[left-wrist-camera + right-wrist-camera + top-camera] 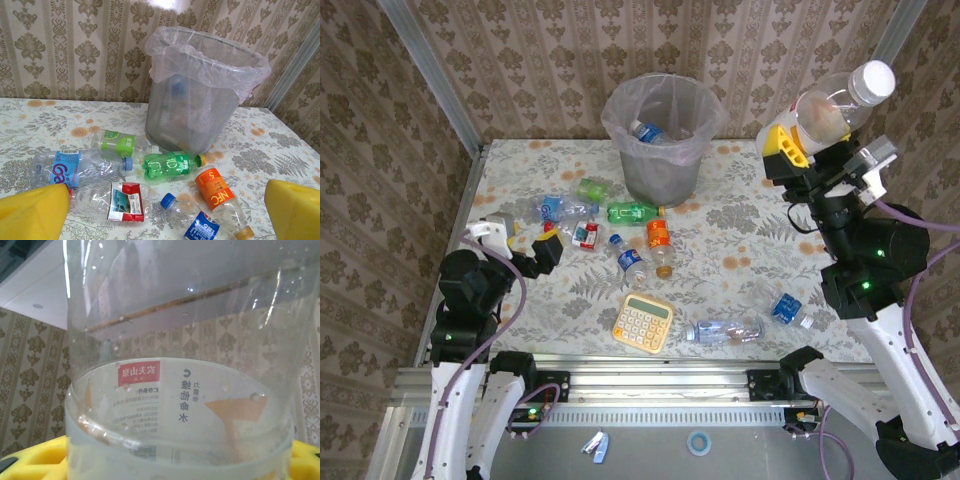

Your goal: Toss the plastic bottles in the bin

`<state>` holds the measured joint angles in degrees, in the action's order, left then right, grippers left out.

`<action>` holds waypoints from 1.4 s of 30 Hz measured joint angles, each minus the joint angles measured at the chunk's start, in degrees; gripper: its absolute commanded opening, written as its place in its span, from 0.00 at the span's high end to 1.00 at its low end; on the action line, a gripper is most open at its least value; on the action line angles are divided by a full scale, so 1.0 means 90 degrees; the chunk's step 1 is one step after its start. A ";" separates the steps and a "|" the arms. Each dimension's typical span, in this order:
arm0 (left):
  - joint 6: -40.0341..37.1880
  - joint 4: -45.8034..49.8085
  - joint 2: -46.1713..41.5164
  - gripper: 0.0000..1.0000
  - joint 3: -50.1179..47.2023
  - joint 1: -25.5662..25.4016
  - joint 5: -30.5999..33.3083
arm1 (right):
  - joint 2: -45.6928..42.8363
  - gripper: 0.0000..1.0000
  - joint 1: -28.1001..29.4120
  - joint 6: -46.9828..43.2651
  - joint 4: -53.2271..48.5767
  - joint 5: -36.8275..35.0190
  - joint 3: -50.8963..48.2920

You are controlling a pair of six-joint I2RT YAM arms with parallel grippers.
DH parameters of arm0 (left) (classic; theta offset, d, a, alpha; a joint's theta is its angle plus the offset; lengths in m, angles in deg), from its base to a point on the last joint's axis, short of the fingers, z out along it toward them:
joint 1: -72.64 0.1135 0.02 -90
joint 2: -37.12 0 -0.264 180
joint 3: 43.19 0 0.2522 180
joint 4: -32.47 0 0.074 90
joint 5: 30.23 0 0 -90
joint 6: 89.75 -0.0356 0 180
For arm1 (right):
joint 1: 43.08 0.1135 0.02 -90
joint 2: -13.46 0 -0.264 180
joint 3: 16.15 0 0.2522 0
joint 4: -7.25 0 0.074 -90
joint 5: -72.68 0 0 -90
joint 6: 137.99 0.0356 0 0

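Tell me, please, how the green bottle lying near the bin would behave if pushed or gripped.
The green bottle lies on its side, so its round body would probably roll if nudged. It looks empty, so it is likely light. Its thin, glossy plastic may flex and slip between the jaws.

The orange bottle (214,189) on the desk has a label with a white "5" and, below it, "NFC" in large white letters. The clear bottle with a blue label (65,169) shows pinkish letters beginning "Ga"; the rest curves out of sight. The large clear bottle (180,390) close to the right wrist camera carries a red patch with white Chinese characters, seen reversed through the wall, apparently 农夫山泉, with a column of dark characters and fine print beside it, too small to read. Print on the green bottle (170,165), the red-and-white labelled bottle (125,201) and the calculator (643,322) keys cannot be made out.
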<state>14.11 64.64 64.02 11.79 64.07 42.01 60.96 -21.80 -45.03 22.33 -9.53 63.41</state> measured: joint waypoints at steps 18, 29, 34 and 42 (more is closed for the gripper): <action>0.0000 0.0000 -0.0044 0.00 0.0000 0.0000 0.0000 | 0.0362 0.58 0.0000 -0.0019 0.0379 0.0000 0.0185; 0.0000 0.0000 -0.0058 0.00 0.0000 0.0000 0.0000 | 0.1112 0.58 0.0000 -0.0136 0.0488 0.0005 0.0855; 0.0000 0.0000 -0.0083 0.00 -0.0002 0.0000 0.0000 | 0.1547 0.58 0.0000 -0.0138 0.0481 0.0012 0.1098; 0.0000 0.0002 -0.0131 0.00 -0.0002 -0.0019 0.0002 | 0.2191 0.57 0.0000 -0.0141 0.0457 0.0024 0.1532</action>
<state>14.11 64.66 62.84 11.76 63.89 42.04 80.68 -21.80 -46.30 26.44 -9.31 77.20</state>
